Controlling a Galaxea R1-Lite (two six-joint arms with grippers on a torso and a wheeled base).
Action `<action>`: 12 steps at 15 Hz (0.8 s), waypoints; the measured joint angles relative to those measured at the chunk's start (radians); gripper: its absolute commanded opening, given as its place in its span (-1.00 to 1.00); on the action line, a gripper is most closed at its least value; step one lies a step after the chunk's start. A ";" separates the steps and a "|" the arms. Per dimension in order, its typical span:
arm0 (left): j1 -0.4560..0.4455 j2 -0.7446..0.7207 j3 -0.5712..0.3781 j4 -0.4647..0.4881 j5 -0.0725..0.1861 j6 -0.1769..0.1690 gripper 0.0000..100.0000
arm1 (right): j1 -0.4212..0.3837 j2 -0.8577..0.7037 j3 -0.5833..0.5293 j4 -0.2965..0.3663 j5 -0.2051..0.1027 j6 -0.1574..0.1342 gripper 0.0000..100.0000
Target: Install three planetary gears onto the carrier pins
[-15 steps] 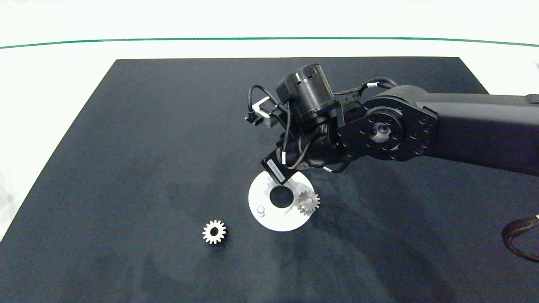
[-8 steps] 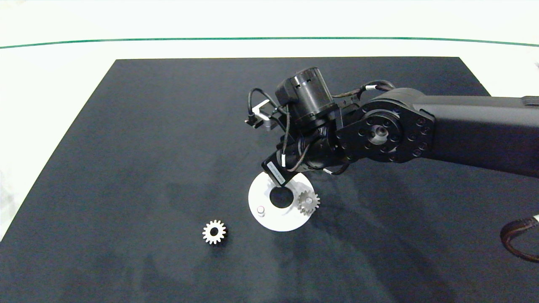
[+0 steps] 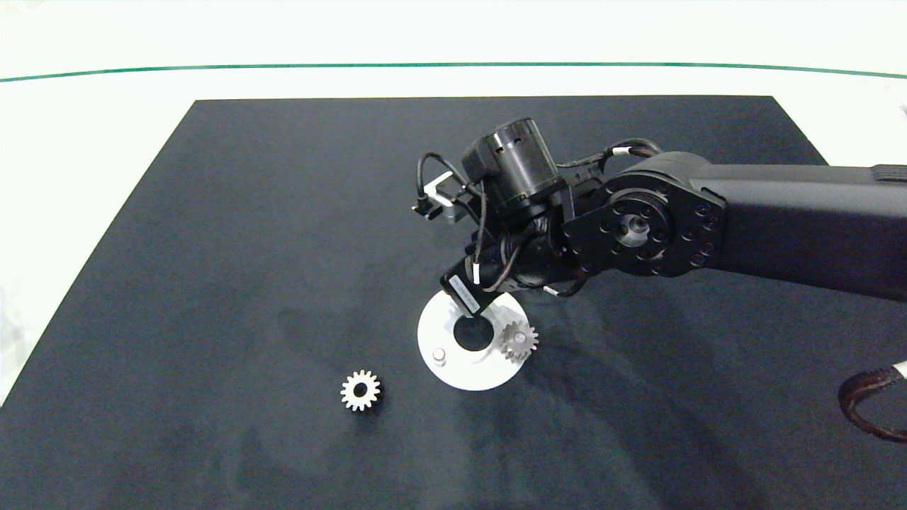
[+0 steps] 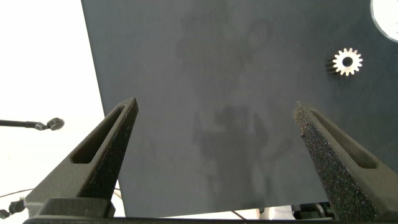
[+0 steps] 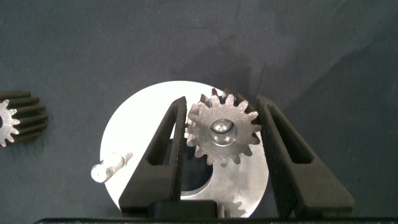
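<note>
We take the white carrier disc (image 3: 464, 368) as our landmark; it lies flat on the dark mat (image 3: 248, 248) covering the bench (image 3: 85, 106).

The right gripper (image 5: 221, 134) hangs directly above the disc, on the side farthest from the loose gear. In the right wrist view its two grey fingers (image 5: 163, 149) straddle one planetary gear (image 5: 222, 132). This gear sits on a carrier pin, whose rounded tip (image 5: 220, 127) shows through the bore. One finger lies against the gear's teeth; the other finger meets them on the other side. We record the gripper as closed on the gear, clamping it.

A second planetary gear (image 3: 519, 339) is seated on a pin at the disc's edge, on the side toward the right arm (image 3: 779, 227). In the right wrist view only a few of its teeth (image 5: 244, 200) show.

The third pin (image 3: 439, 353) stands bare on the disc, on the side toward the loose gear.

The third planetary gear (image 3: 360, 390) lies flat on the mat, clear of the disc and not touching it.

The left gripper (image 4: 214, 134) is parked well away from the disc, above the mat's edge, fingers wide apart and empty.
</note>
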 measured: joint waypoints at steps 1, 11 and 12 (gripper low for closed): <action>0.000 0.000 0.000 0.000 0.000 0.000 1.00 | 0.000 0.001 -0.002 0.000 0.000 0.000 -0.92; -0.001 0.000 0.000 0.000 0.000 0.000 1.00 | -0.001 0.003 0.007 -0.001 0.000 0.001 -0.92; -0.001 0.000 0.000 0.000 0.000 0.000 1.00 | -0.001 0.003 0.009 -0.001 -0.001 0.000 -0.92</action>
